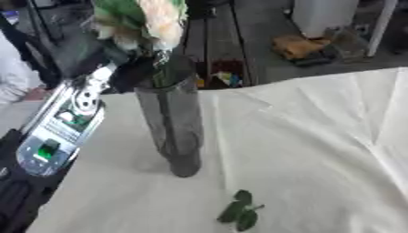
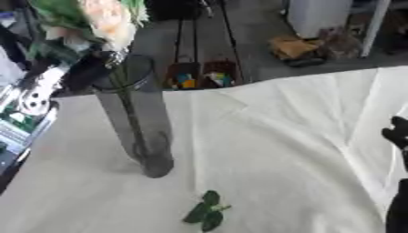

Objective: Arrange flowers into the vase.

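Note:
A tall smoky grey glass vase [image 1: 175,132] stands upright on the white cloth, left of centre. A bunch of flowers [image 1: 147,20], with peach and white blooms and green leaves, sits above its rim, and a thin stem [image 2: 131,123] runs down inside the glass. My left hand [image 1: 127,75], black at the end of a silver forearm [image 1: 68,123], comes in from the left. It is curled round the stems just below the blooms, at the vase's mouth. My right hand [image 2: 396,133] shows only at the right edge of the right eye view, fingers up, away from the vase.
A loose sprig of green leaves [image 1: 242,211] lies on the cloth in front of the vase. The table's far edge [image 1: 318,77] runs behind the vase. Beyond it, dark crates [image 2: 199,75] and a brown bundle [image 1: 299,45] sit on the floor.

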